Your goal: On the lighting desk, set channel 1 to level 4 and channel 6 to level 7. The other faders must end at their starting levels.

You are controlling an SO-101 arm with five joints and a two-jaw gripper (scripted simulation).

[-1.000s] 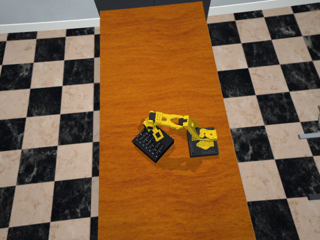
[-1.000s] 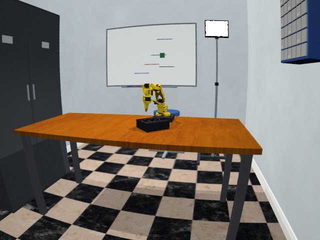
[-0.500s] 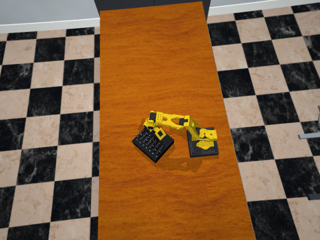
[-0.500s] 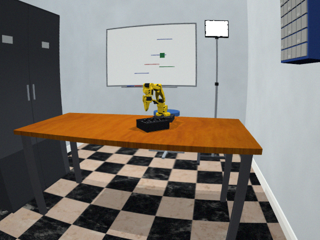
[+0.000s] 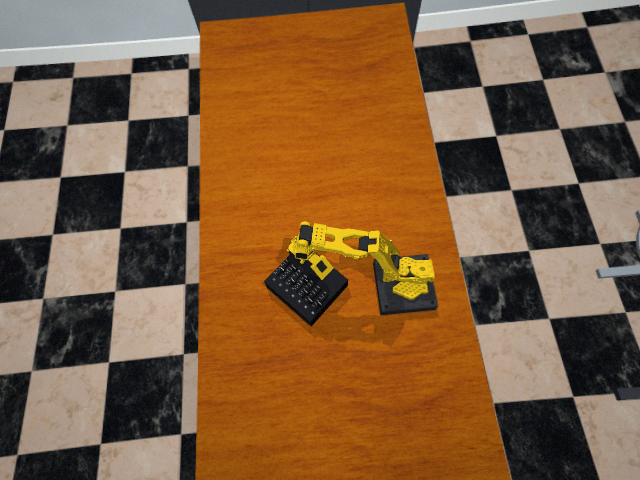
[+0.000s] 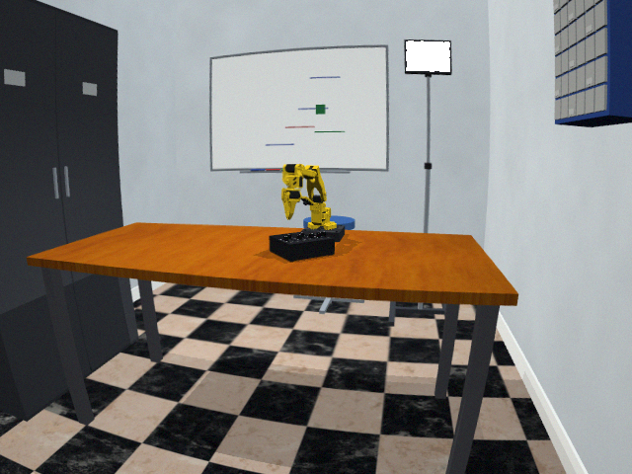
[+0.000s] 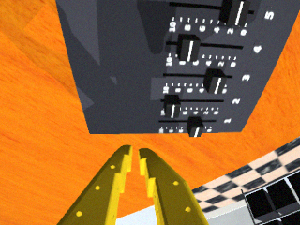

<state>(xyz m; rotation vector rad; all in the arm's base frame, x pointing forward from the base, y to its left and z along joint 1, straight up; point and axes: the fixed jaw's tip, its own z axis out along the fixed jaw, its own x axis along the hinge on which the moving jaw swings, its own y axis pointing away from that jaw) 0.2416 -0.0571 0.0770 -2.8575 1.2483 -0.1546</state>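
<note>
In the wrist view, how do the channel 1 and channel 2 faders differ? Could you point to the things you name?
The channel 2 fader (image 7: 172, 107) sits near its 10 end; the channel 1 fader (image 7: 193, 126) sits nearer 0. Channel 1's cap overlaps the panel's edge in this view; channel 2's appears wholly within it. Both are black with a white line.

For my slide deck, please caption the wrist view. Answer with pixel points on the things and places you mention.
Closed gripper (image 7: 136, 149) beside a lighting desk (image 7: 122, 103) with numbered faders.

- honestly loads of open air between the fingers (image 6: 289, 218) and the lighting desk (image 5: 330, 298) (image 6: 311, 250) (image 7: 122, 84)
- fader knobs stick up in a row though, so any low sideways pass hits those
</note>
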